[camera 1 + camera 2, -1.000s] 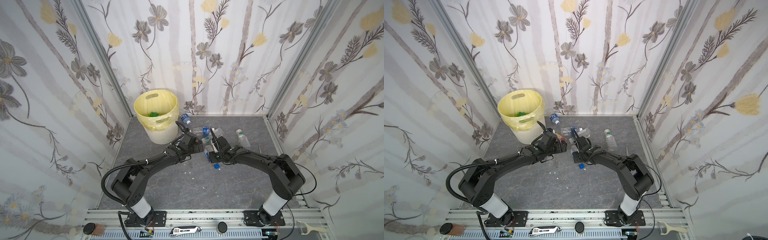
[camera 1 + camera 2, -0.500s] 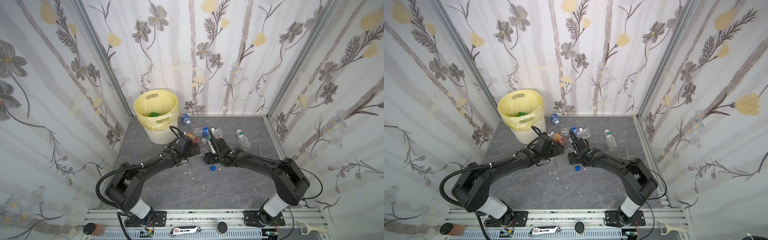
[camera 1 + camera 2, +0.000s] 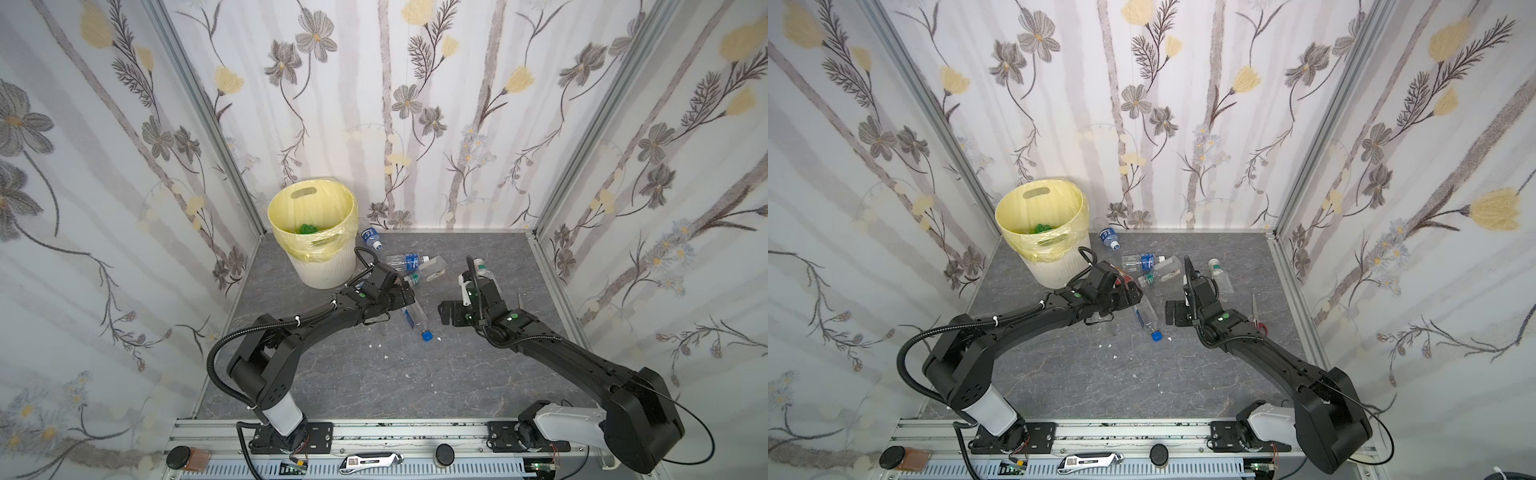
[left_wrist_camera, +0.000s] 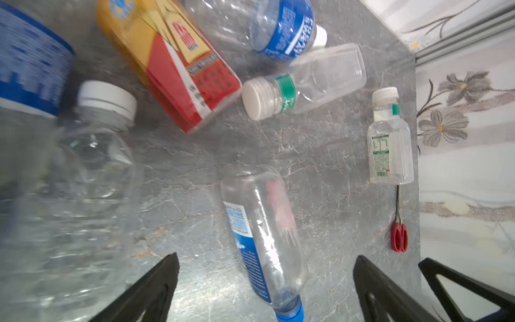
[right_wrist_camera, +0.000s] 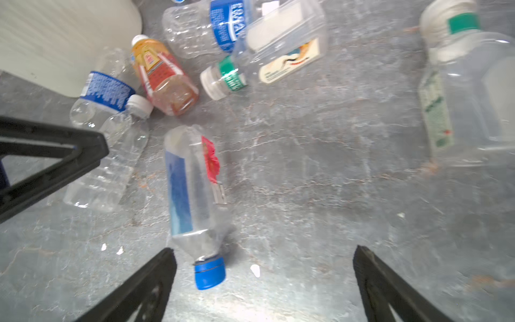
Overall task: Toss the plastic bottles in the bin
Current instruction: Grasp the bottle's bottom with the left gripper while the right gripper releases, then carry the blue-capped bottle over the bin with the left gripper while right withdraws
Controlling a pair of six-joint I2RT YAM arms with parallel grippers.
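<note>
**Blue-capped bottle on the table, both grippers empty**

The clear plastic bottle with a blue cap and blue label (image 3: 412, 316) lies on its side on the grey marbled table (image 3: 374, 374), between the two arms and outside the bin. The left gripper (image 4: 266, 256) stands just beside it, jaws spread wide, gripping nothing. The right gripper (image 5: 264, 248) is also wide apart and empty (one finger near the blue cap). More bottles, among them an orange-red labelled bottle (image 5: 164, 78), lie near the round cream-white ribbed plastic bin (image 3: 324, 270) with its pale yellow liner.
</note>
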